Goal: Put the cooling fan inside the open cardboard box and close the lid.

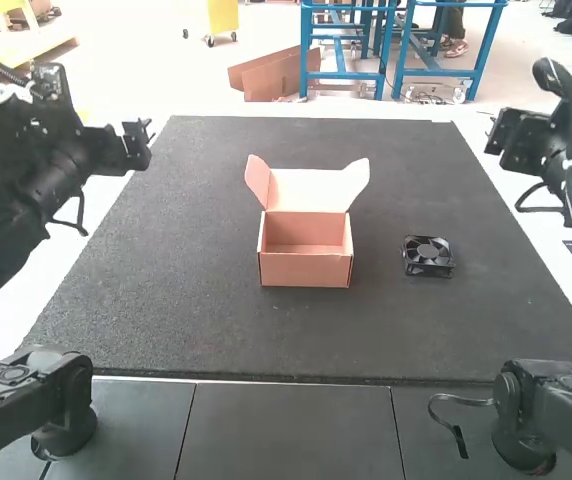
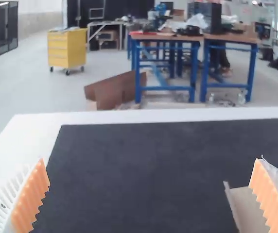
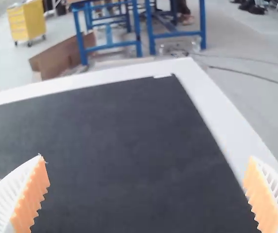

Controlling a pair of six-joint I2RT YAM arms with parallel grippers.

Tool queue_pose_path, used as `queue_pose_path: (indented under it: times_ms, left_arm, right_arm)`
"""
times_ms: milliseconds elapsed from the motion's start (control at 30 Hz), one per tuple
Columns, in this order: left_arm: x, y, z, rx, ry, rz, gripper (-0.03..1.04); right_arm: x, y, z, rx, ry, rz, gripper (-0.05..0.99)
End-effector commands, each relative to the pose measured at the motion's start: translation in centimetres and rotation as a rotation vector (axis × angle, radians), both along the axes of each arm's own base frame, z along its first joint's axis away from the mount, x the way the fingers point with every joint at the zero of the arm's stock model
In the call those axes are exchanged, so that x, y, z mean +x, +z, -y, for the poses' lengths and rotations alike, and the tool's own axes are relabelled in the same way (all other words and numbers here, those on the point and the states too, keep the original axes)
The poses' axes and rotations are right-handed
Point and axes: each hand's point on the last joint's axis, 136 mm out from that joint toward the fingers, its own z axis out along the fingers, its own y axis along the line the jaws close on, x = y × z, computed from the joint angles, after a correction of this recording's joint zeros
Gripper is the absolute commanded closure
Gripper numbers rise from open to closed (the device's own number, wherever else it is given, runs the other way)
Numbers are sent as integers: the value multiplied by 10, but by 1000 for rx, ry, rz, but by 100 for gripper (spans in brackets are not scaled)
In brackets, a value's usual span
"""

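My right pincer: apart, well away from the cooling fan.
My left pincer: apart, farther off.
Cooling fan: near the cardboard box.

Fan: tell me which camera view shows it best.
The high view. There the fan lies whole and unblocked on the black mat, a little apart from the open box, on its right. Both wrist views take in bare stretches of the mat instead.

The cardboard box is plain matt brown card. The cooling fan looks like black plastic, perhaps faintly glossy. A rough matt black mat covers the smooth white desk.
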Motion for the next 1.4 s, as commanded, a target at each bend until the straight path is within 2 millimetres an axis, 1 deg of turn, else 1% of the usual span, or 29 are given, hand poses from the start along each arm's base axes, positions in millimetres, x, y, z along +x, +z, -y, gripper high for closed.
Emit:
queue_pose_path:
  times_ms: [0, 33, 67, 133, 167, 267, 333, 367, 433, 533, 567, 633, 667, 733, 767, 867, 967, 1033, 1067, 1100, 1200, 1233, 1300, 1367]
  left_arm:
    - [13, 21, 5, -18, -16, -31, 4]
    - [18, 21, 6, -21, -20, -54, 4]
    - [22, 23, 7, -23, -21, -71, 4]
    - [31, 16, 8, -26, -20, -128, 4]
    - [35, 12, 9, -24, -17, -153, 4]
    - [41, 3, 15, -15, -40, -216, 4]
    - [43, -2, 13, -14, -35, -238, 4]
    - [44, -9, 15, -10, -39, -263, 4]
    - [48, -17, 17, -4, -41, -298, 4]
    - [52, -27, 20, 5, -45, -337, 4]
    - [53, -34, 20, 10, -46, -366, 4]
    - [50, -55, 21, 25, -47, -449, 4]
    - [49, -63, 23, 30, -58, -481, 4]
    - [44, -75, 37, 15, -137, -525, 3]
    - [42, -78, 42, 11, -164, -536, 3]
    - [38, -83, 47, 8, -193, -552, 3]
    - [34, -90, 51, 0, -220, -571, 4]
    - [34, -89, 53, -3, -231, -567, 4]
    - [36, -85, 54, -4, -236, -550, 4]
    - [38, -81, 55, -5, -240, -530, 4]
    - [46, -62, 57, -9, -244, -455, 4]
    - [48, -55, 58, -12, -246, -434, 4]
    - [50, -47, 58, -15, -248, -408, 4]
    - [49, -47, 62, -12, -259, -405, 4]
  right_arm:
    - [8, 17, -1, 17, 2, -21, 2]
    - [10, 20, -5, 18, 22, -37, 2]
    - [12, 18, -13, 26, 68, -68, 2]
    - [14, 10, -26, 31, 143, -145, 2]
    - [14, 6, -29, 33, 161, -172, 2]
    - [17, -6, -28, 18, 159, -250, 2]
    - [20, -8, -25, 16, 145, -279, 4]
    - [20, -12, -25, 17, 146, -305, 4]
    - [23, -22, -28, 16, 155, -358, 7]
    - [26, -37, -26, 20, 148, -424, 7]
    - [27, -41, -26, 22, 146, -436, 6]
    - [27, -52, -25, 23, 141, -482, 3]
    - [29, -56, -25, 24, 141, -502, 3]
    - [31, -71, -25, 29, 134, -560, 3]
    - [30, -78, -23, 29, 125, -590, 3]
    - [30, -97, -23, 34, 122, -655, 3]
    - [32, -109, -27, 44, 137, -690, 3]
    - [34, -115, -26, 41, 139, -709, 3]
    - [36, -117, -26, 29, 144, -711, 3]
    - [40, -119, -26, 27, 144, -704, 3]
    - [43, -136, -23, 5, 148, -759, 3]
    - [43, -142, -21, 8, 142, -776, 3]
    - [46, -146, -14, 19, 125, -784, 3]
    - [49, -152, -5, 29, 101, -796, 3]
